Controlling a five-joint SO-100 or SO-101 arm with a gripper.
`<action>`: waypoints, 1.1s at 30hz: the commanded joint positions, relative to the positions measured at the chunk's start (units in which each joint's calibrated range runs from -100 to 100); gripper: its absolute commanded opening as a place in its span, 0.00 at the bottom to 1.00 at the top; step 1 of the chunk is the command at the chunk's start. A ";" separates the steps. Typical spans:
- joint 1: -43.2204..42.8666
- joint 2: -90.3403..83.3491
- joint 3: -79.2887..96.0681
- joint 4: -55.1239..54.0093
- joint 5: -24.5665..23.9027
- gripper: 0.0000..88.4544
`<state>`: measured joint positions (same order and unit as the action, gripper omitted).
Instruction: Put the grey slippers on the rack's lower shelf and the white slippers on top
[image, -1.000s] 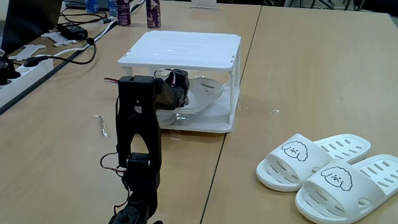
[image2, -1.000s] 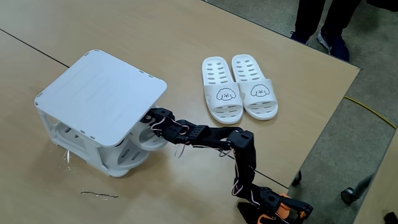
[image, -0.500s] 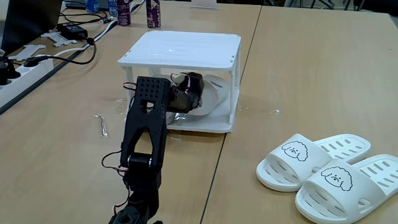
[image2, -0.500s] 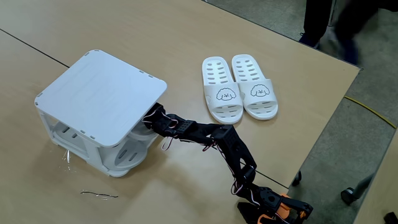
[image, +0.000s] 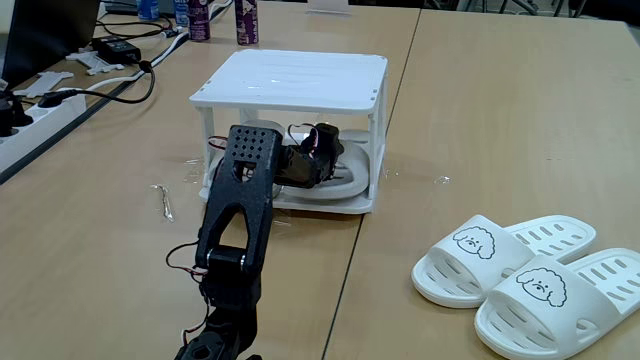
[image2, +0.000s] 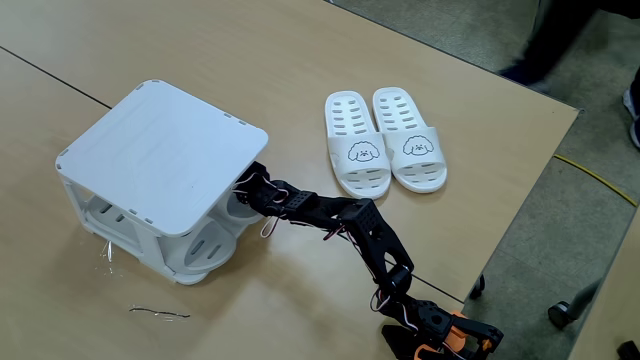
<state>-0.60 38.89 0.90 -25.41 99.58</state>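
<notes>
The white rack (image: 290, 72) stands mid-table, and from above its solid top (image2: 160, 150) hides most of the inside. My black arm reaches into the lower shelf (image: 330, 203) from the front. The gripper (image: 322, 150) sits under the top panel, part open at a grey slipper (image: 352, 168) that lies low over the tray. In a fixed view the gripper (image2: 246, 192) disappears beneath the rack's corner, with grey slipper parts (image2: 198, 250) showing on the shelf. The white slippers (image: 520, 272) with puppy faces lie side by side on the table (image2: 385, 140), away from the arm.
A bent wire (image: 163, 200) lies left of the rack. A power strip (image: 40, 110), cables and bottles (image: 245, 22) crowd the back left. The table edge (image2: 520, 210) runs close behind the white slippers, and a person's leg (image2: 545, 45) stands beyond it.
The arm has pushed farther under the rack top, carrying the grey slipper deeper and lowering it from a tilted pose to nearly flat on the lower shelf. The person in the background has moved.
</notes>
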 joint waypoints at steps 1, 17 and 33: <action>0.85 -6.03 -0.31 -0.56 0.42 0.24; 0.76 -37.25 42.18 -0.56 0.42 0.24; 11.45 -67.62 93.24 -34.04 0.42 0.01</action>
<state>10.71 -26.02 85.09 -45.24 99.58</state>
